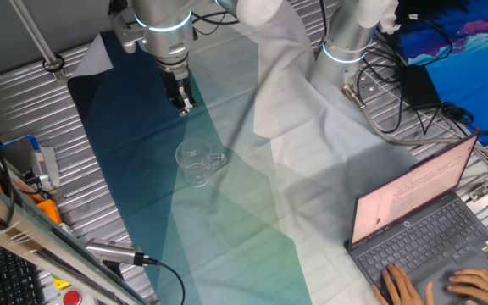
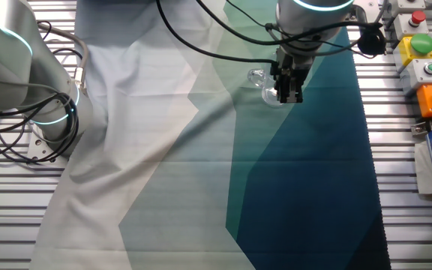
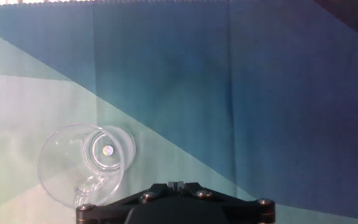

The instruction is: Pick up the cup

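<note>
Claw [image 1: 185, 105] hanging above teal cloth [image 1: 142, 195], holding nothing; fingers closed, tips in hand view. Cup [image 1: 196, 163] upright on cloth, near claw but apart, off to one side, untouched.

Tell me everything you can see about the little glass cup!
The cup is small and made of clear, colourless glass, so the cloth shows through it. It has a round rim and a small side handle. It stands upright and looks empty. It sits on the teal and pale green cloth. Nothing else touches it; the gripper hangs above, off to one side.
</note>
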`<state>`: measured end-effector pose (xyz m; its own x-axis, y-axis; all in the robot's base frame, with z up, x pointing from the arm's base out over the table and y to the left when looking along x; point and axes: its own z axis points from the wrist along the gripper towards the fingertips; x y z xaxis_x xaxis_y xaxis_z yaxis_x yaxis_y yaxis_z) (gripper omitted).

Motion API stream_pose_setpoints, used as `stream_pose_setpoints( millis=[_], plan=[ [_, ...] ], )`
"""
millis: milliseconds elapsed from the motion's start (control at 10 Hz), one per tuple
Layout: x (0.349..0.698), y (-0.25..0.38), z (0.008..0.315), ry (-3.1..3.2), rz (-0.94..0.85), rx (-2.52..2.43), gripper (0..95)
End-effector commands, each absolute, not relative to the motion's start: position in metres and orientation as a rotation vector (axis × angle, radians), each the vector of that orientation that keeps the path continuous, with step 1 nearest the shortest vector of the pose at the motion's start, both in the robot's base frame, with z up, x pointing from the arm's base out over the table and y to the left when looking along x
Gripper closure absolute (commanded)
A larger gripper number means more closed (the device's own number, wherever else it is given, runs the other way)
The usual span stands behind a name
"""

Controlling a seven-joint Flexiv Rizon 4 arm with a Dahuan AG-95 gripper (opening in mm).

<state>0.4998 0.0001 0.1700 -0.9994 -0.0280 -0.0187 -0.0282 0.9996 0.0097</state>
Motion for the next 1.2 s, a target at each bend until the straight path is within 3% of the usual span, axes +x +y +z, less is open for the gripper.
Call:
stream_pose_setpoints(
  millis=[100, 300, 400, 800, 900, 1100, 1200],
  plan=[
    [0.499, 0.000, 0.170, 3.108, 0.016, -0.292, 95.0],
    [0.497, 0.000, 0.170, 3.097, -0.012, -0.400, 95.0],
    [0.497, 0.000, 0.170, 3.106, -0.001, -0.315, 57.0],
    [0.507, 0.022, 0.164, 3.127, 0.157, 0.020, 57.0],
    [0.511, 0.026, 0.163, 3.126, 0.182, 0.054, 38.0],
    [0.521, 0.031, 0.165, 3.120, 0.295, 0.118, 38.0],
    [0.529, 0.033, 0.166, 3.115, 0.355, 0.155, 19.0]
  ],
)
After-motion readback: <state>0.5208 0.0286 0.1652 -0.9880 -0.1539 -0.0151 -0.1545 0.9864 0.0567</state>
